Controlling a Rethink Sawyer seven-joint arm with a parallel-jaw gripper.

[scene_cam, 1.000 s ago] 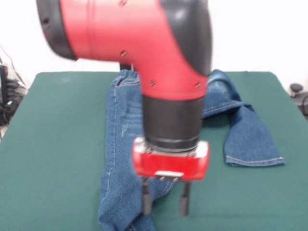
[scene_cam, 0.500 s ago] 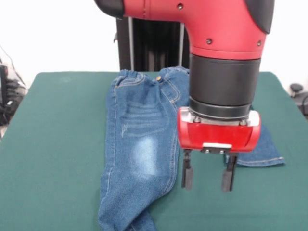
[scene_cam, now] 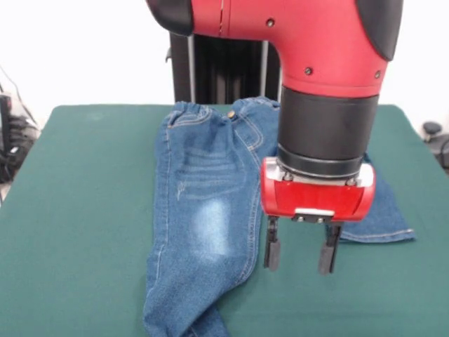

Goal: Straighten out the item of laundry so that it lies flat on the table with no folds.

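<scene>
Where the jeans point(scene_cam: 203, 217) lie on the dark green table point(scene_cam: 77, 210), one leg runs straight from the gathered waistband at the far edge down toward the near edge, showing a pale faded patch on the thigh and tan stitching along the seams. Its lower end is bunched and creased at the bottom of the picture. The other leg goes off sideways behind the arm, and only its hemmed end point(scene_cam: 382, 228) shows flat on the felt to the right. The gripper point(scene_cam: 299, 256) hangs just beside the straight leg, over bare table, its two black fingers point(scene_cam: 271, 253) spread apart with nothing between them. No brand, label or writing can be read on the jeans or on the red wrist housing point(scene_cam: 317, 200).
</scene>
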